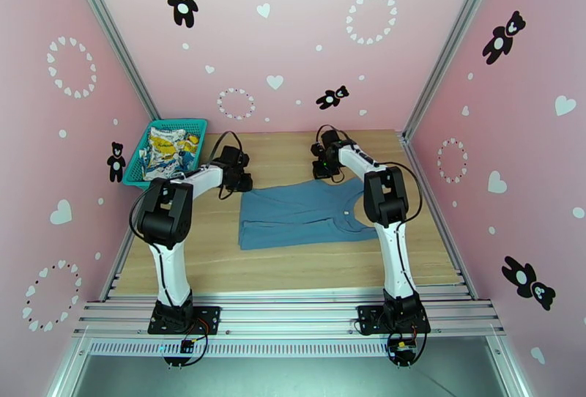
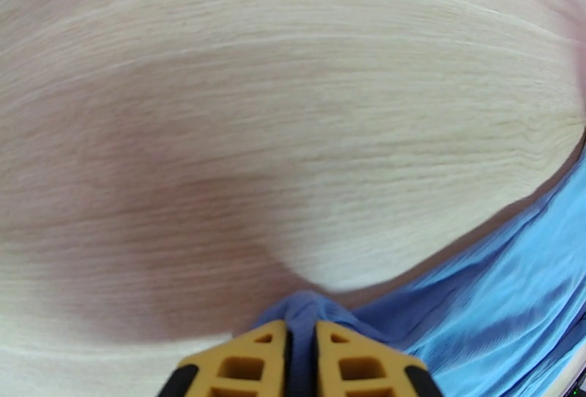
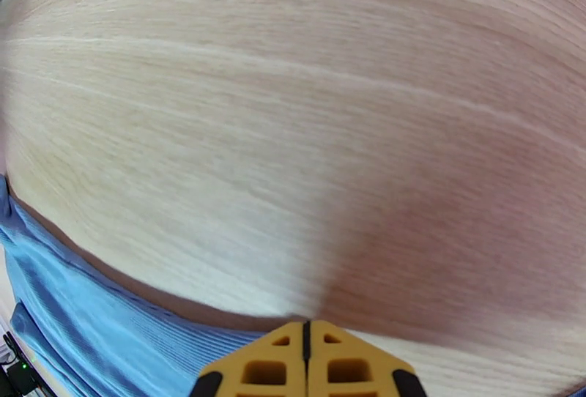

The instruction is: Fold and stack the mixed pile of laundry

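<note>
Left pincer (image 2: 300, 327) is clamped on a bunched corner of the top (image 1: 300, 215), which lies spread on the table (image 1: 293, 263). Your right pincer (image 3: 306, 324) has its fingers pressed together at the same far edge, but you can't tell whether any fabric is caught. If it isn't, lifting will likely raise one corner only and drag the top askew, spoiling the fold. Farther off, the printed cloth (image 1: 167, 151) sits in the basket (image 1: 179, 125) at the far left corner, not yet folded.
</note>
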Tool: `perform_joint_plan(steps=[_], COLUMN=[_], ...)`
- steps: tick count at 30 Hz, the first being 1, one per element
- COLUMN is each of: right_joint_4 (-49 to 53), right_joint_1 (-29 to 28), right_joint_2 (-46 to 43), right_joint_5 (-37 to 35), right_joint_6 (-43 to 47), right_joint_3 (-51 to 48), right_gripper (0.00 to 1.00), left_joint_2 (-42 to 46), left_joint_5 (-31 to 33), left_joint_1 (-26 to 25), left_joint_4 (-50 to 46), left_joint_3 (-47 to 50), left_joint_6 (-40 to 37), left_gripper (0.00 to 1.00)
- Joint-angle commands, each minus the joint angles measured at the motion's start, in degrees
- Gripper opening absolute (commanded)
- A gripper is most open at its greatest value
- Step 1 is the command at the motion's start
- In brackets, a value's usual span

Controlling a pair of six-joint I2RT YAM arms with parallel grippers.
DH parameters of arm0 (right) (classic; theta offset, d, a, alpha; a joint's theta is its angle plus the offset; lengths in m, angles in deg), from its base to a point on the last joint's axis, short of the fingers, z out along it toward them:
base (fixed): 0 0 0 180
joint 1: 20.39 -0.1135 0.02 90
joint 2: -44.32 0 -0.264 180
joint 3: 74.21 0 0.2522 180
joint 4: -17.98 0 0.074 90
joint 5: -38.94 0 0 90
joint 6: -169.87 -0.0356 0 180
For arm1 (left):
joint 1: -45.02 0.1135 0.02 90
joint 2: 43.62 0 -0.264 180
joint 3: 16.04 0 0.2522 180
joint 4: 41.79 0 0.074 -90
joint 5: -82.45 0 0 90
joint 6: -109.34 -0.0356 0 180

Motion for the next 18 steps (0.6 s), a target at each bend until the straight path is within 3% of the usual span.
perform_joint_plan(steps=[1,18], right_joint_4=[-2.2,-8.22], right_joint_1=[0.59,0.69], right_joint_2=[-5.77,-17.52], right_joint_5=[0.94,1.02], right_joint_6=[0.09,-0.21], right_joint_3=[-2.67,-16.94], right_gripper=[0.0,0.0], left_joint_2=[3.64,13.65], left_joint_5=[-2.04,-1.88], left_joint_1=[0.84,0.93], left_joint_4=[3.06,5.64], left_joint_3=[1.93,11.59], left_joint_6=[-1.27,-0.85], left_gripper=[0.17,0.21])
